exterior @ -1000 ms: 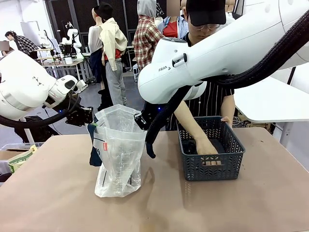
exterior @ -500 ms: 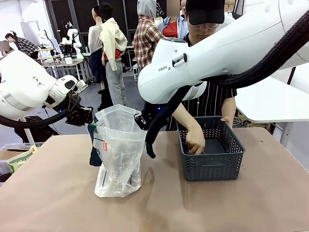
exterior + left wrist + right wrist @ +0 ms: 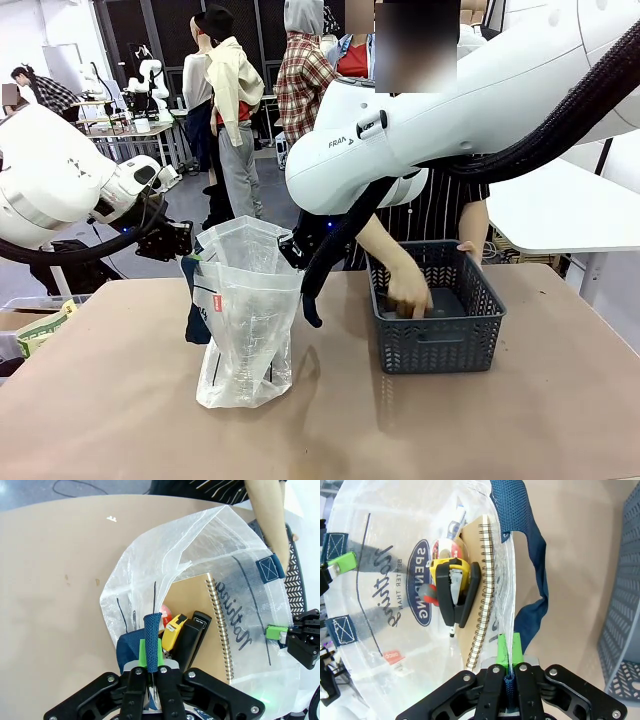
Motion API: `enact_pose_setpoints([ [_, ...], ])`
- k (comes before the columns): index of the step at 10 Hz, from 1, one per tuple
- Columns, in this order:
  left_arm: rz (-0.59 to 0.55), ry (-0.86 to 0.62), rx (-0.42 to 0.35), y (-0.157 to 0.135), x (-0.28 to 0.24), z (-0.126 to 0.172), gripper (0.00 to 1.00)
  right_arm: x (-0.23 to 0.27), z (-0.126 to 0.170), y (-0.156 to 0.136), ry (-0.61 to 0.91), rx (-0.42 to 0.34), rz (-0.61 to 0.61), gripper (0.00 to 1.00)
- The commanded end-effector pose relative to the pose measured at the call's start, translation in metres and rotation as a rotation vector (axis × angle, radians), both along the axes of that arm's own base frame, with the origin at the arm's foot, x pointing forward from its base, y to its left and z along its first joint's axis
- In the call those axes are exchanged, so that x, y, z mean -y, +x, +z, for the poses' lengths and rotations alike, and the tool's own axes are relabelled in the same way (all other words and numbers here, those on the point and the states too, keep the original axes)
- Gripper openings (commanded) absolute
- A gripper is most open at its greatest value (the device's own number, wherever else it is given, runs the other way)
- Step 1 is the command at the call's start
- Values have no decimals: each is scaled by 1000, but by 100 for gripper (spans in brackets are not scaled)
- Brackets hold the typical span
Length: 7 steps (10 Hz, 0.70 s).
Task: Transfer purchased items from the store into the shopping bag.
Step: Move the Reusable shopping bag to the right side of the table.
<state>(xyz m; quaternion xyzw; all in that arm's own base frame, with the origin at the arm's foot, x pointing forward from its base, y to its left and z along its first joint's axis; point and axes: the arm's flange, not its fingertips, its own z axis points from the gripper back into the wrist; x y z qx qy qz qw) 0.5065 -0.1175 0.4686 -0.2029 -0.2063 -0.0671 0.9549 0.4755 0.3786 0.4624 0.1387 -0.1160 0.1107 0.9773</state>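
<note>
Bag: crinkly plastic, one spiral notebook inside. Left end effector and right end effector pinch its blue straps.

Wide bag mouth passable from above; right arm crosses between bag and basket; person's hand inside basket.

Crinkly plastic bag — matt plastic basket
</note>
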Motion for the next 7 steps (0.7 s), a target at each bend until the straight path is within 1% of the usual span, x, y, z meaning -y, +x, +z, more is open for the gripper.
enact_pose_setpoints([
  [1,2,-1,2,1,-1,1,0,0,1,1,1,3,-1,0],
  [7,2,-1,2,1,-1,1,0,0,1,1,1,3,-1,0],
])
